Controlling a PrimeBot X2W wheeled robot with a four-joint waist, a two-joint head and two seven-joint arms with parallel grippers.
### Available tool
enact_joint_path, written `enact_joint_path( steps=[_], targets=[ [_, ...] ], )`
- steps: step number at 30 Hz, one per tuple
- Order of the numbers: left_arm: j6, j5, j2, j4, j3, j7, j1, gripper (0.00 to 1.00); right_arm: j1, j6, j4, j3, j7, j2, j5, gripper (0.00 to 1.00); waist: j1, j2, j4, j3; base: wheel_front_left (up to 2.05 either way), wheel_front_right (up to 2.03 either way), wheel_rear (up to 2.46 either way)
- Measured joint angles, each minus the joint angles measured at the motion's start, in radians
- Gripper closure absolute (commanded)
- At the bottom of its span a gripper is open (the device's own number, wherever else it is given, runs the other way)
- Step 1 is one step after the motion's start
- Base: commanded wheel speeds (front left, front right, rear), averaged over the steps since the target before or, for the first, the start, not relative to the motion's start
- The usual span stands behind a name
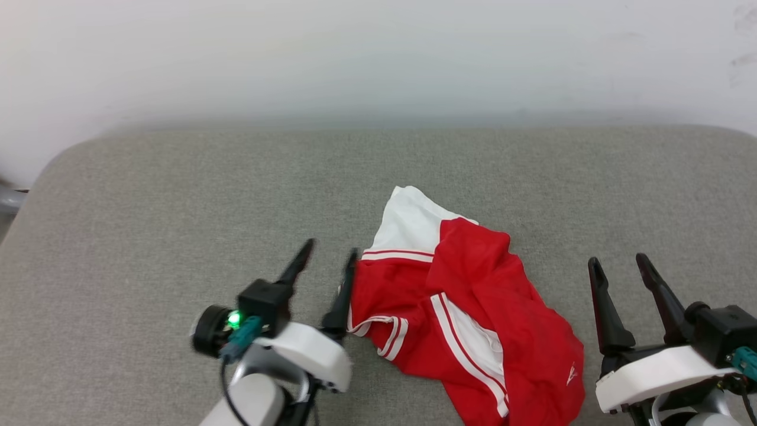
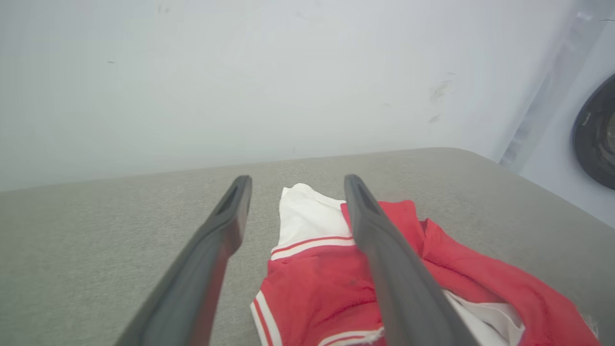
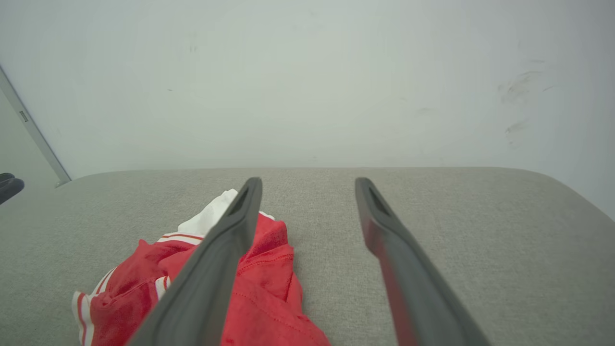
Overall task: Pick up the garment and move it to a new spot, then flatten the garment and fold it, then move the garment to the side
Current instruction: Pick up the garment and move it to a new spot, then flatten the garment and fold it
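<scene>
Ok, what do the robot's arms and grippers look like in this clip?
The left gripper and right gripper each have two long, dark, tapering fingers on a black block, backed by a white wrist shell. The left wrist carries a round black housing, a lit green light, a teal connector and a thin black cable over a pale grey forearm. The right wrist shows a teal plug.

The left gripper (image 1: pixel 330 253), two long dark fingers (image 1: pixel 343 293) on a white moulded wrist shell (image 1: pixel 307 352), sits at lower left, its fingers spread apart, leaning up and rightward, with nothing between them. The right gripper (image 1: pixel 618 263), built alike, sits at lower right, its fingers spread, empty and pointing up.
</scene>
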Motion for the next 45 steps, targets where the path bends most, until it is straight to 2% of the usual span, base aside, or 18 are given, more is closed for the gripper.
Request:
enact_joint_path(
  steps=[9,15,20,27,40,43,44,45],
  targets=[
    [0.080,-0.026,0.107,-0.025,0.131,-0.009,0.107,0.00,0.042,0.000,0.000,-0.003,0.021,0.000,0.001,0.00,-0.0001,0.0000,0.018,-0.049,0.00,0.00,0.00],
    [0.105,-0.047,0.159,-0.079,0.183,-0.011,0.168,0.00,0.068,0.000,-0.009,-0.012,0.033,0.000,0.001,0.00,-0.0001,0.0000,0.018,-0.062,0.00,0.00,0.00],
    [0.115,-0.055,0.181,-0.117,0.196,-0.006,0.208,0.00,0.074,0.000,-0.018,-0.014,0.040,0.000,0.001,0.00,0.0000,0.0000,0.022,-0.066,0.00,0.00,0.00],
    [0.130,-0.055,0.184,-0.154,0.190,0.007,0.224,0.00,0.081,0.000,-0.024,-0.016,0.047,0.000,0.001,0.00,0.0000,0.0000,0.029,-0.061,0.00,0.00,0.00],
    [0.131,-0.056,0.185,-0.161,0.179,0.010,0.222,0.00,0.078,0.000,-0.011,-0.017,0.063,0.000,0.018,0.00,0.0000,0.0000,0.026,-0.051,0.00,0.00,0.00],
    [0.131,-0.054,0.186,-0.163,0.172,0.012,0.216,0.00,0.070,0.000,0.013,0.004,0.127,0.000,0.037,0.00,0.0000,0.0000,0.029,-0.044,0.00,0.00,0.00],
    [0.129,-0.045,0.185,-0.170,0.162,0.014,0.194,0.00,0.044,0.000,0.040,0.048,0.232,0.000,0.037,0.00,0.0000,0.0000,0.034,-0.029,0.00,0.00,0.00],
    [0.125,-0.041,0.185,-0.171,0.157,0.015,0.184,0.00,0.031,0.000,0.048,0.066,0.270,-0.003,0.038,0.00,0.0001,0.0000,0.037,-0.023,0.00,0.00,0.00]
  ],
)
